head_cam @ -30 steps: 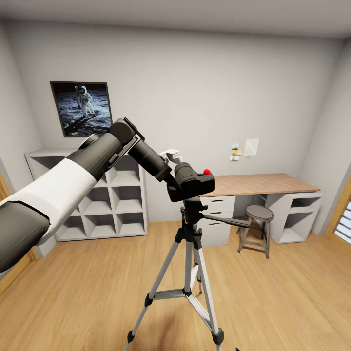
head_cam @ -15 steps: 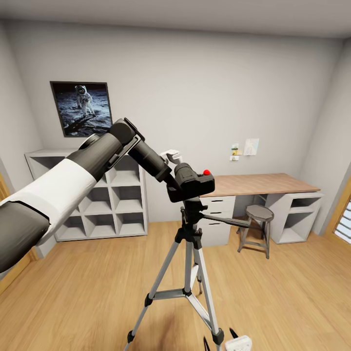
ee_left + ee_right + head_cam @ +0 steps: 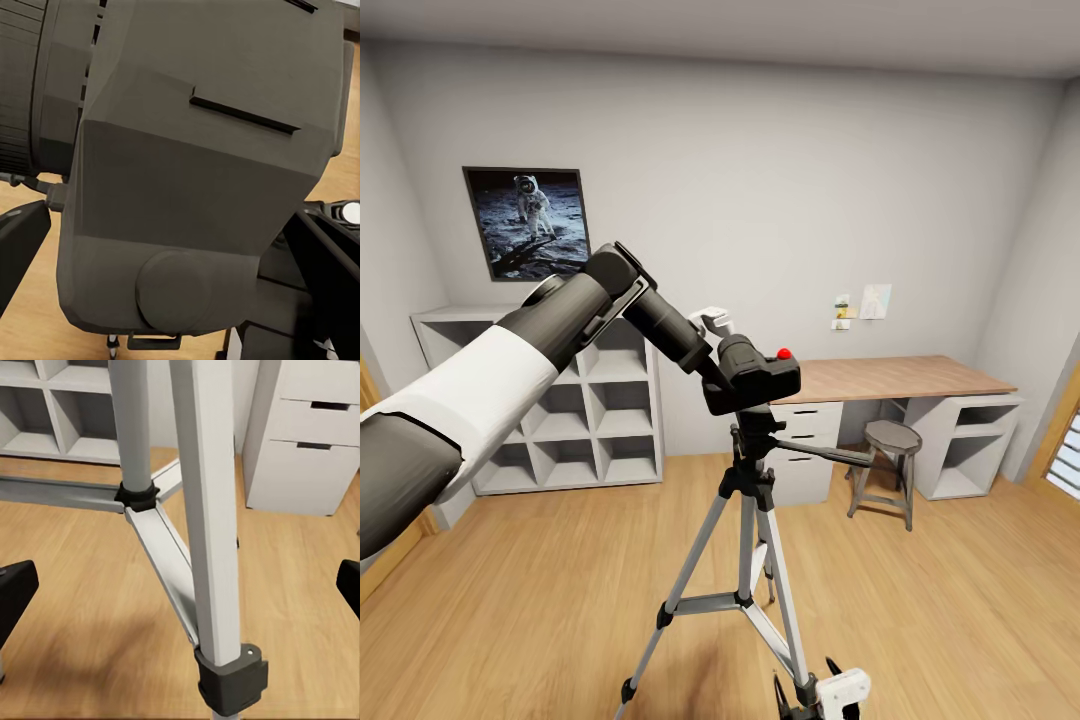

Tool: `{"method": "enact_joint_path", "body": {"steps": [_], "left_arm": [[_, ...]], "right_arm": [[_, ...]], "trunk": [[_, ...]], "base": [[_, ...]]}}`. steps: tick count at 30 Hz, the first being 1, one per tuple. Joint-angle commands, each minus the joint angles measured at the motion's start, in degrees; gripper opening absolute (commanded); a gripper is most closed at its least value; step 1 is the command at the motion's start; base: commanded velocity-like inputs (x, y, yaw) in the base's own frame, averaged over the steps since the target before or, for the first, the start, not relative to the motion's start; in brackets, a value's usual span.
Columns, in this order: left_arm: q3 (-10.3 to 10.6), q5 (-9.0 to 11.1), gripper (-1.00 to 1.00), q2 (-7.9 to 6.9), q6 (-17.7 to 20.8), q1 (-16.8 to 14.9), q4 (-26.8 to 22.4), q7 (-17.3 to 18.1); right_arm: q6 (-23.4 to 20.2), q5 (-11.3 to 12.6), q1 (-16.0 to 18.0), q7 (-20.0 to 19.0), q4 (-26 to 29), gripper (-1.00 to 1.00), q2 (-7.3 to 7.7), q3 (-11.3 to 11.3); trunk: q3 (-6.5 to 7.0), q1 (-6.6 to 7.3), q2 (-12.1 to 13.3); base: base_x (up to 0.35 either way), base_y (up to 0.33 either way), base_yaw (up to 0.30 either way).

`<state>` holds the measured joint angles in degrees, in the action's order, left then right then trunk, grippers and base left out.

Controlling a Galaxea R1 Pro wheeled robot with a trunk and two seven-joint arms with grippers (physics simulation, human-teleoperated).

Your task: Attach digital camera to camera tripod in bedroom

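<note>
The black digital camera [image 3: 755, 375], with its red button on top, sits right over the black head of the camera tripod [image 3: 752, 500], which stands on silver legs on the wood floor of the bedroom. My left gripper [image 3: 180, 247] reaches in from the left of the camera and is shut on it; the dark body fills the space between the fingers [image 3: 22, 236]. Low down at the tripod's front leg, my right gripper [image 3: 808, 692] is open. In the right wrist view a silver leg [image 3: 206, 510] stands between the spread fingers of the right gripper [image 3: 180, 592].
White cube shelves [image 3: 580, 410] line the back wall on the left. A wooden desk [image 3: 900, 378] with white drawers [image 3: 311, 435] and a round stool [image 3: 890, 440] stand to the right. Wood floor surrounds the tripod's feet.
My right gripper has risen into the bottom of the head view beside the tripod's front leg. The left arm, camera and tripod have not moved.
</note>
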<state>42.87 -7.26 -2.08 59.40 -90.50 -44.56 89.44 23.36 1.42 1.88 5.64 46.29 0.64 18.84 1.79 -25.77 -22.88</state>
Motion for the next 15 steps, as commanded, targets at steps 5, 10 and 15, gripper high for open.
{"method": "enact_joint_path", "body": {"steps": [5, 10, 15], "left_arm": [[0.10, -0.57, -1.00, -0.03, 0.60, -0.02, -0.06, 0.56], [0.11, -0.57, -1.00, -0.04, 0.60, -0.02, -0.07, 0.56], [0.04, -0.57, -1.00, 0.01, 0.60, -0.02, -0.07, 0.56]], "right_arm": [[-6.24, 0.19, 0.08, 0.44, 5.94, 1.00, 0.07, 0.33], [-7.22, 0.17, 0.10, 0.43, 8.31, 1.00, 0.07, 0.32], [-7.64, 0.14, 0.17, 0.32, 10.14, 1.00, 0.07, 0.31]], "trunk": [[-0.02, -0.02, -0.04], [-0.02, -0.02, -0.04], [-0.02, -0.02, -0.04]], "base": [[0.000, 0.000, 0.000], [0.000, 0.000, 0.000], [0.000, 0.000, 0.000]]}}
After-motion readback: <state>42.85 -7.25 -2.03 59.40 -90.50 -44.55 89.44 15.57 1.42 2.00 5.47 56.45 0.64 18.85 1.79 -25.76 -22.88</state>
